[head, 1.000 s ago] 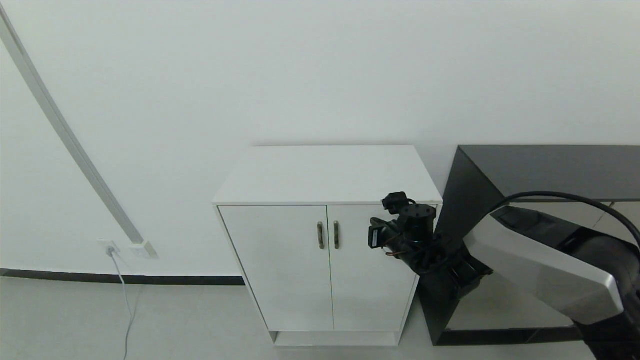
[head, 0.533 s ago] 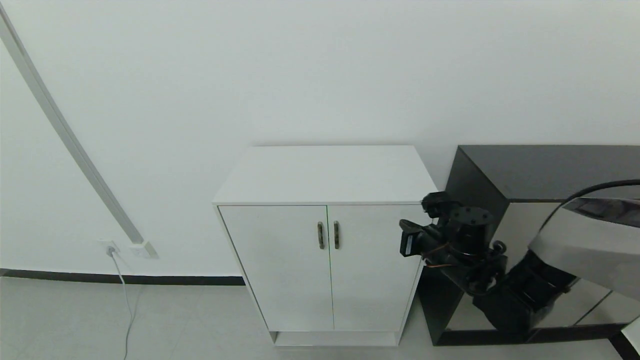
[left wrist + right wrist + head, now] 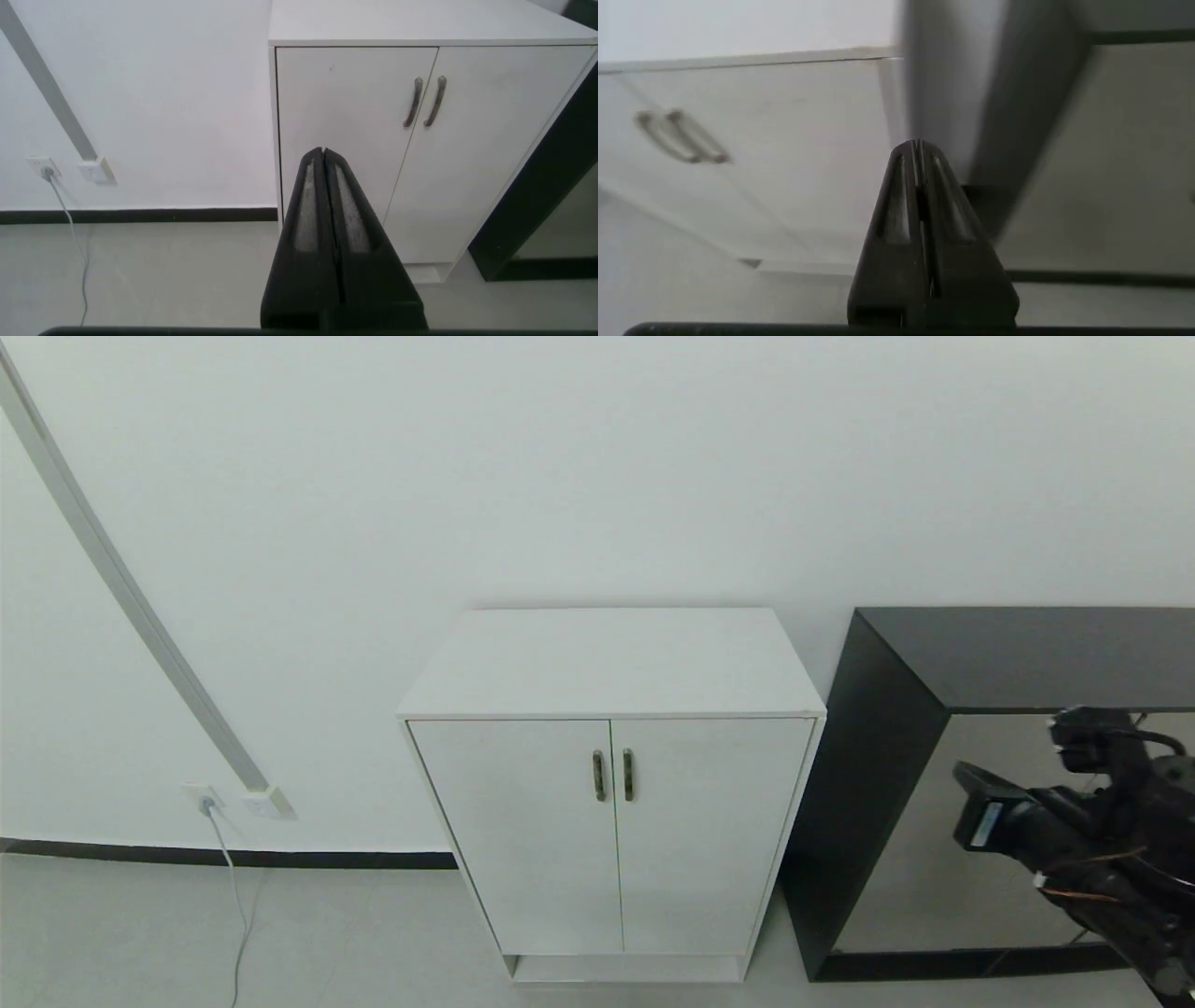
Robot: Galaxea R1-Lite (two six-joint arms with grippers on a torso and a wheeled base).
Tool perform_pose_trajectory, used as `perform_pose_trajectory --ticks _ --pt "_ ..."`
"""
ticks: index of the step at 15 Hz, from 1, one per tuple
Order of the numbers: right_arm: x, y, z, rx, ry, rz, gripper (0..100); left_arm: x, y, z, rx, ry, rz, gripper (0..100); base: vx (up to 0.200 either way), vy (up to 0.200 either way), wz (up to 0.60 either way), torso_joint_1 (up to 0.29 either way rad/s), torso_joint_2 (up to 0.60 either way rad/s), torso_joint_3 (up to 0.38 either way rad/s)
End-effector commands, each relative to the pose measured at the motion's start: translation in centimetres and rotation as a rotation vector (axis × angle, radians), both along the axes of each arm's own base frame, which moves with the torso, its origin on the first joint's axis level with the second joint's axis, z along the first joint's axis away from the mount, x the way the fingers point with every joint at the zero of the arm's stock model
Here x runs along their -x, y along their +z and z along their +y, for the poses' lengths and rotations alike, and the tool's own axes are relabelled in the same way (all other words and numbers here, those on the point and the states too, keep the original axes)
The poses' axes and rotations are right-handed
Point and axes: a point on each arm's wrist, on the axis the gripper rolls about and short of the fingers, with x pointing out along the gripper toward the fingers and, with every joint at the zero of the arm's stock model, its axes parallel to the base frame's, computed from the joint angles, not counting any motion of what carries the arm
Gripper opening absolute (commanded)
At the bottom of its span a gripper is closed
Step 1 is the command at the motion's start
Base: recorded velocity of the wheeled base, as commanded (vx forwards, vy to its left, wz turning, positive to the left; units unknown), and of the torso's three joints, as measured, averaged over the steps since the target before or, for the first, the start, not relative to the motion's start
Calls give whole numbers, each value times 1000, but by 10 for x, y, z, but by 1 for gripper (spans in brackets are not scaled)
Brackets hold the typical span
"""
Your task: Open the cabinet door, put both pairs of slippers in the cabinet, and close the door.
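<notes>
The white cabinet (image 3: 607, 663) stands against the wall with both doors shut, its two dark handles (image 3: 612, 776) side by side at the middle seam. My right arm (image 3: 1092, 840) hangs off to the right, in front of the black unit and clear of the cabinet. In the right wrist view my right gripper (image 3: 918, 149) is shut and holds nothing, with the cabinet door (image 3: 785, 187) and handles (image 3: 682, 135) off to one side. My left gripper (image 3: 323, 154) is shut and empty, facing the cabinet's left door (image 3: 355, 121) from a distance.
A black unit with a grey front (image 3: 934, 663) stands right beside the cabinet. A wall socket with a cable (image 3: 203, 798) and a slanted conduit (image 3: 121, 588) are on the left wall. Bare grey floor (image 3: 280, 933) lies in front.
My right arm has swung rightward, from in front of the cabinet's right door to in front of the black unit. The cabinet doors stay shut.
</notes>
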Motion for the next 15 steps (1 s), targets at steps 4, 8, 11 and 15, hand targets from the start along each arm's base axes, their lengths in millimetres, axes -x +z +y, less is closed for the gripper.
perform_pose_trajectory --ticks 4,8,11,15 --pt "82 13 -54 18 -222 -70 0 0 0 0 0 0 0 0 0 0 0 0 0 0" --pt "147 2 -61 34 -128 44 0 0 0 0 0 0 0 0 0 0 0 0 0 0" --pt "186 -19 -62 20 -2 113 0 0 0 0 0 0 0 0 0 0 0 0 0 0" --pt "216 -42 -62 8 95 133 0 0 0 0 0 0 0 0 0 0 0 0 0 0"
